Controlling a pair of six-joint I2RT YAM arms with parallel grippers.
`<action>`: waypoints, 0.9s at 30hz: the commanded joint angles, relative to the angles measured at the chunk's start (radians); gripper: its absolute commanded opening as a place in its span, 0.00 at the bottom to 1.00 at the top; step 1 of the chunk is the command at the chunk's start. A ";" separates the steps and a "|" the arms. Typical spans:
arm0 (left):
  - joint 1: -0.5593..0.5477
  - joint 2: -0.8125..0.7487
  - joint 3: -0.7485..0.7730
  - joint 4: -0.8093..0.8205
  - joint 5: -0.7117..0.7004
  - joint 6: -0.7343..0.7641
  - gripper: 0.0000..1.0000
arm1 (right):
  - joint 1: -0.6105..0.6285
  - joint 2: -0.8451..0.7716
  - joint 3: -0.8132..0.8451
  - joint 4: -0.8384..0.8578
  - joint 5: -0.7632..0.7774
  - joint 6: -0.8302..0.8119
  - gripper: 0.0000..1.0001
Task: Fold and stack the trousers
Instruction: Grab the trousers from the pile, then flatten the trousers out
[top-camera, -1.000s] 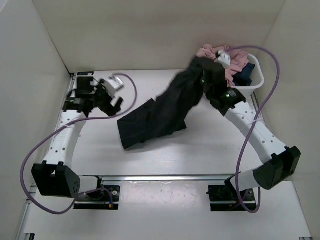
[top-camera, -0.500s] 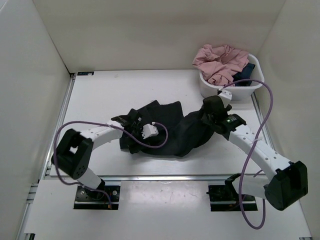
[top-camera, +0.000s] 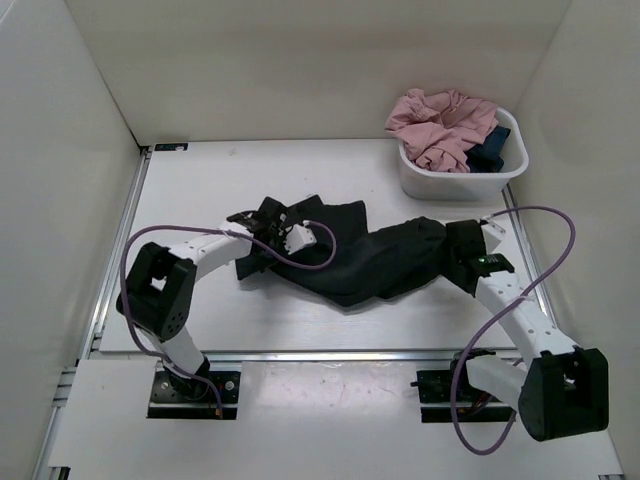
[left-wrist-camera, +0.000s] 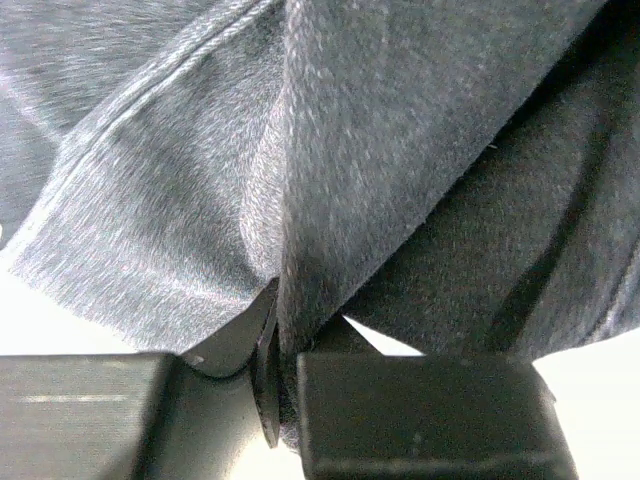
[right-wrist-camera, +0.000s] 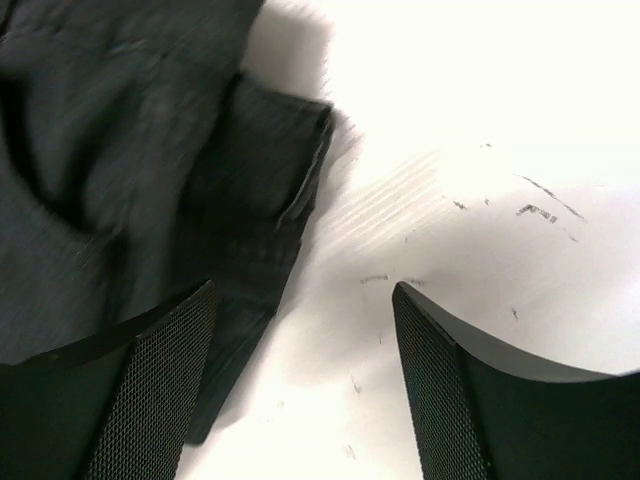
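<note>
- I see the trousers (top-camera: 350, 255) lying crumpled on the white surface (top-camera: 200, 180). They spread across its middle, from one arm's pincer to the other's.
- My left pincer (left-wrist-camera: 280, 350) is down at the left end of the heap. Its wrist view shows the jaws squeezed narrow on a raised fold of the black fabric.
- My right pincer (right-wrist-camera: 300, 300) sits low at the right end of the trousers, jaws spread wide with nothing between them. One jaw hangs over the stitched edge of the cloth, the other over bare surface.
- A white tub (top-camera: 425, 182) stands at the far right corner, apart from the trousers. It holds a pink garment (top-camera: 440, 125) and a dark blue garment (top-camera: 490, 152).
- A purple cable (top-camera: 540, 212) loops out from the right arm above the surface.
</note>
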 joint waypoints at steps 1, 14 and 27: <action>0.032 -0.111 0.100 -0.128 -0.010 0.091 0.14 | -0.094 0.011 -0.038 0.135 -0.158 -0.013 0.75; 0.041 -0.115 0.398 -0.403 0.037 0.133 0.14 | -0.114 0.184 0.066 0.341 -0.496 -0.037 0.53; 0.041 -0.052 0.420 -0.403 0.078 0.052 0.14 | -0.123 0.151 0.217 0.198 -0.469 -0.005 0.51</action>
